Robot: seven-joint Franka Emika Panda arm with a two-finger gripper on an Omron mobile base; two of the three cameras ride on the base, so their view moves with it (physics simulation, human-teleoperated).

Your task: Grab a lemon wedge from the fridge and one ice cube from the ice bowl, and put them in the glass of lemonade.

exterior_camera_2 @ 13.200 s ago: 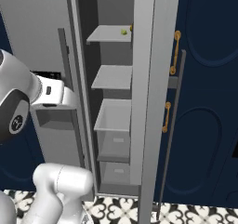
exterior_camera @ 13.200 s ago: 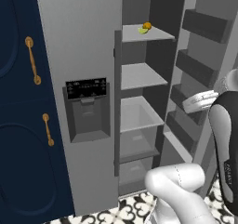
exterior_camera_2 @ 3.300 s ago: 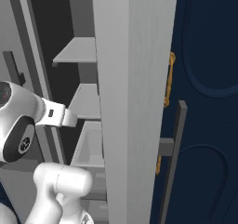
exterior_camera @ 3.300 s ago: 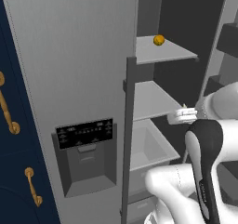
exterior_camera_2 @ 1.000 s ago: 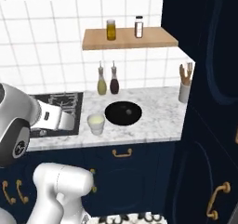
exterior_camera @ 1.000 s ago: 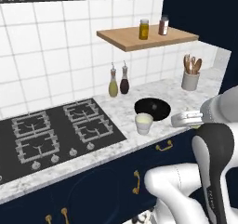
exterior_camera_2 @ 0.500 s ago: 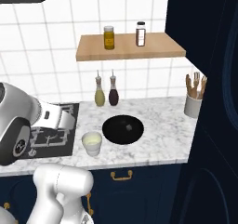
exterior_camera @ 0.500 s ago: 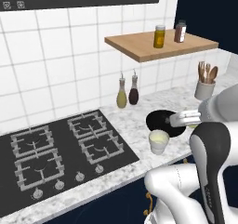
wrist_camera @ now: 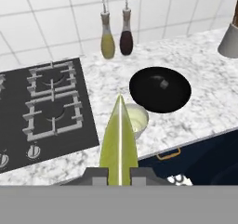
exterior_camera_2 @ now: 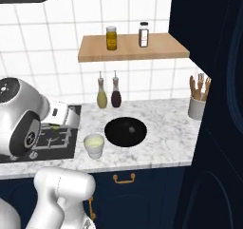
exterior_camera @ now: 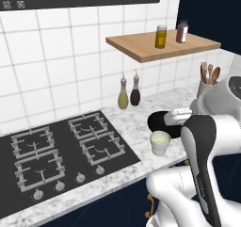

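our fingers (wrist_camera: pixel 119 173) closed on the lemon wedge (wrist_camera: pixel 119 139), its tip pointing far toward the glass of lemonade (wrist_camera: pixel 135 118), on the table (wrist_camera: pixel 204 104)

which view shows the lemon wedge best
The hand view: the lemon wedge rises large and centred from between the gripper fingertips. The right base view shows just a yellow-green sliver at the gripper; in the left base view I cannot make it out.
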